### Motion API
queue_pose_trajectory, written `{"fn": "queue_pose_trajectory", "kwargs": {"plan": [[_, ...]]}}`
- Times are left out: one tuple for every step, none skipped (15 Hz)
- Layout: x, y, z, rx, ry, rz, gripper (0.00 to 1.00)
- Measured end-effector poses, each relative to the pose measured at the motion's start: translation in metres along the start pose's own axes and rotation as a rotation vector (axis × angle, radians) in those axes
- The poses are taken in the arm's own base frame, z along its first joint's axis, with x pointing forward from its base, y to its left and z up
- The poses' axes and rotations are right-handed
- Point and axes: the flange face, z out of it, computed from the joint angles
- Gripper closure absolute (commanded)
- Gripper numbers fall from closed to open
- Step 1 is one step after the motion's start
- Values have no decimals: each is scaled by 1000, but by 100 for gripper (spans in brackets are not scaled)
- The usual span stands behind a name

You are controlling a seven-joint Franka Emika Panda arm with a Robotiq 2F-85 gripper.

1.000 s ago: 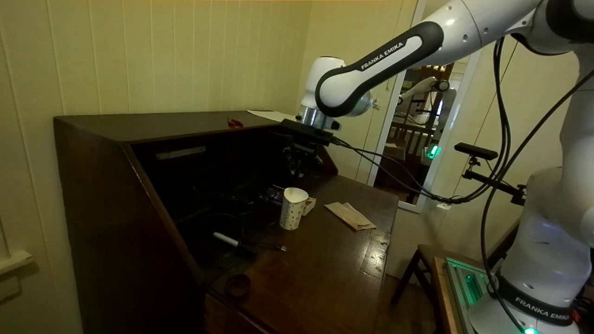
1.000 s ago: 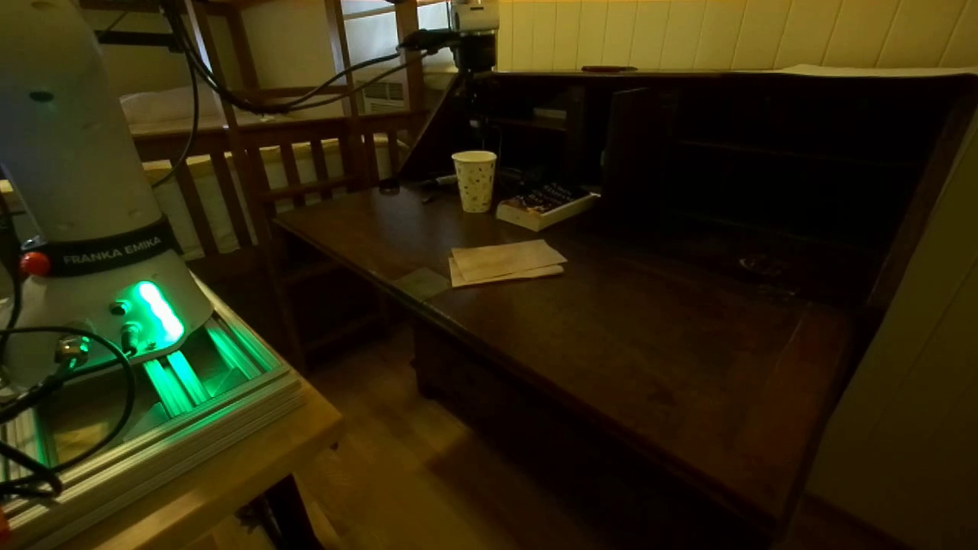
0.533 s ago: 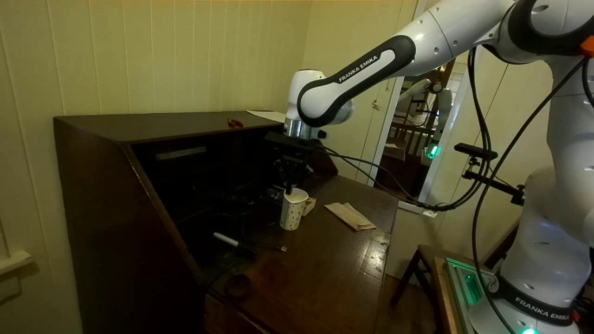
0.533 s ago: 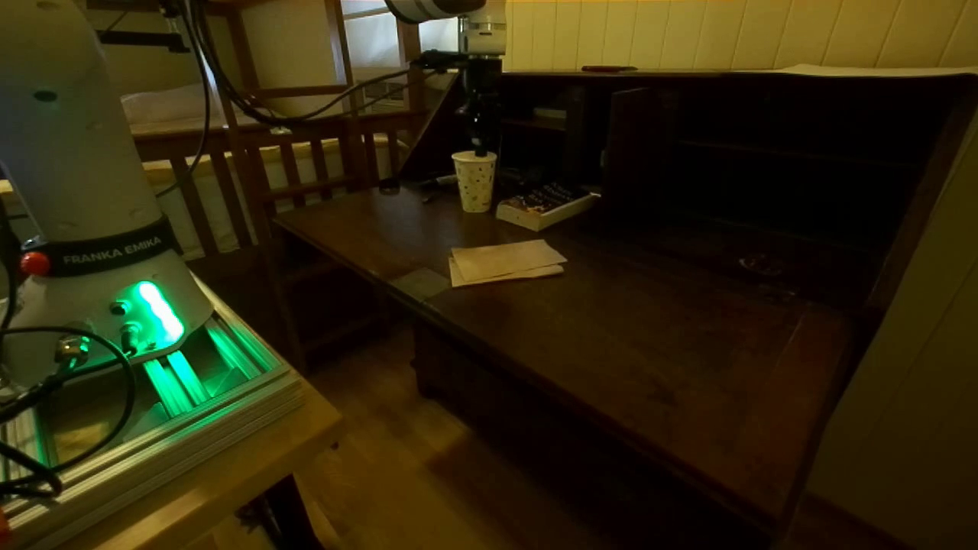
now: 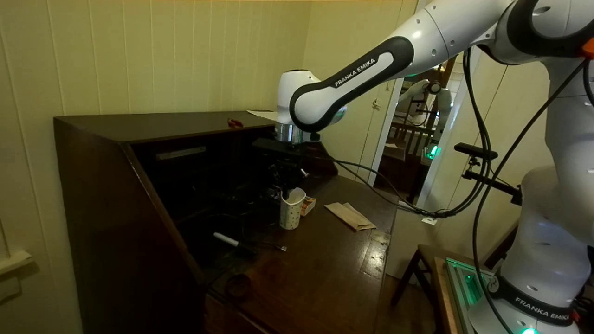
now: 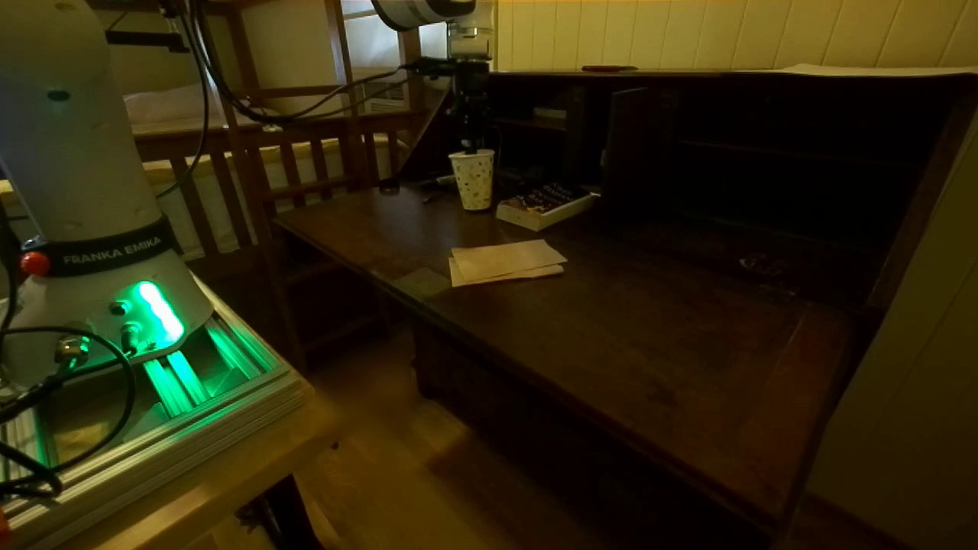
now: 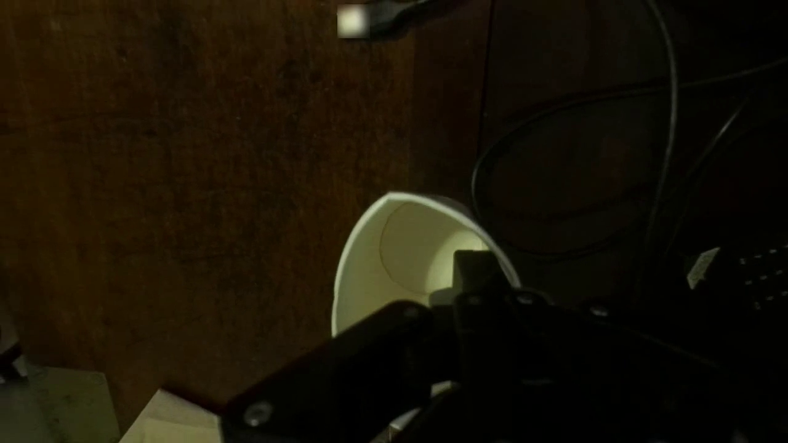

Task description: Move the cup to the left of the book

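Furthest left in an exterior view stands the arm's base (image 6: 99, 252); right of it begins the bench (image 6: 359, 221), where the cup (image 6: 474, 181) stands near upright, perhaps tilted a little, already on the left of the dark-covered book (image 6: 546, 202) as this camera sees it. The fingers (image 7: 473, 269) are at the cup's rim: in the wrist view one tip reaches inside, and they stand shut, but I cannot tell whether they grip the wall. The cup looks like thin paper, so it should be light, springy and easily crushed; its mouth shows bent to a blunt point. A soft pinch just under the lip, one finger inside and one outside, would suit it; a hard squeeze could fold it. Further right come folded tan papers (image 6: 506, 262), nearer the front edge, then the book, flat and just beside the cup.
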Motion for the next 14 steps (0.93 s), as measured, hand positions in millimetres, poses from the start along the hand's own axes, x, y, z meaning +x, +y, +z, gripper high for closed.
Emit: {"fn": "queue_pose_trajectory", "kwargs": {"plan": [[-2, 1, -1, -6, 16, 1, 100], [-3, 3, -1, -11, 32, 0, 100], [-2, 6, -1, -17, 44, -5, 100], [-1, 8, -2, -25, 58, -10, 100], [1, 11, -2, -30, 71, -17, 100], [3, 13, -3, -32, 83, -26, 100], [4, 15, -3, -34, 91, -34, 100], [5, 17, -3, -35, 99, -47, 100], [5, 18, -3, -30, 107, -65, 100], [5, 18, -4, -19, 114, -83, 100], [5, 18, -4, -4, 118, -99, 100], [5, 18, -4, 14, 119, -118, 100], [5, 17, -4, 31, 118, -136, 100], [5, 16, -4, 48, 117, -155, 100]]}}
